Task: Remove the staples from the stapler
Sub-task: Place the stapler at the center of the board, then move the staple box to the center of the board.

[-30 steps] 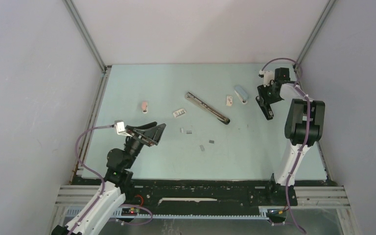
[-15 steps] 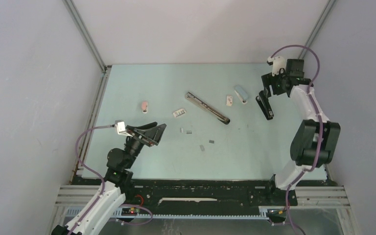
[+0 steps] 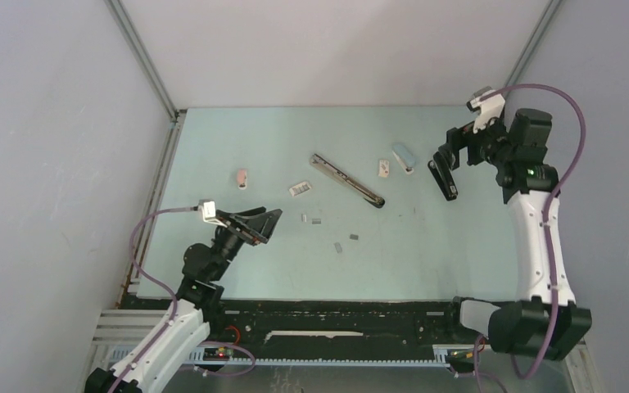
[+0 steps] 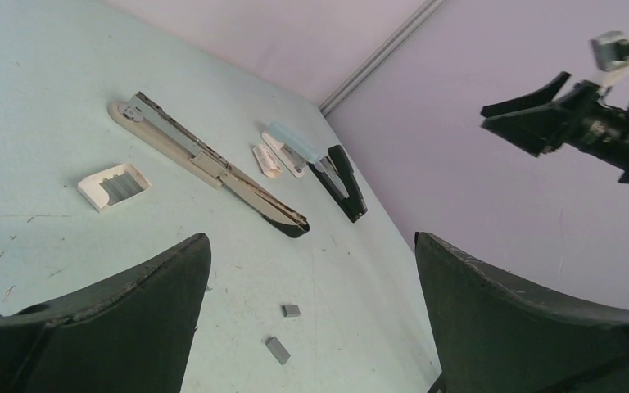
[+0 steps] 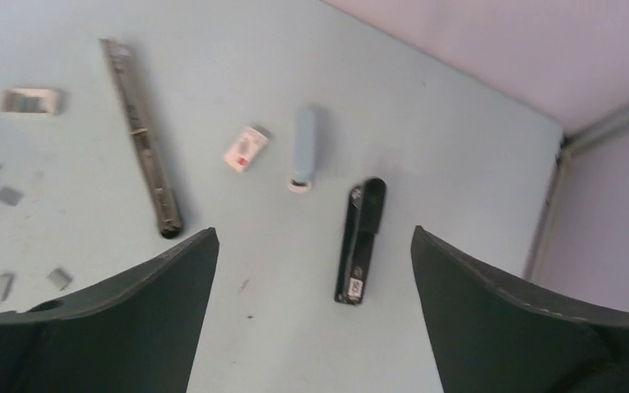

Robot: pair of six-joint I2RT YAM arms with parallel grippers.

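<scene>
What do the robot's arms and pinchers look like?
The left arm and right arm are white with chunky black joints. Purple cables loop along them. The left gripper and right gripper are black, with wide wedge-shaped fingers and a small white camera box behind.

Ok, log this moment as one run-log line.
left tool: open, empty, hovering | right tool: open, empty, raised above black stapler | staples: loose strips on table | long stapler: lying open

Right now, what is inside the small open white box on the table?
The white box holds grey staple strips lying side by side. Its floor beneath them is covered, so any lower layer stays unseen.
</scene>
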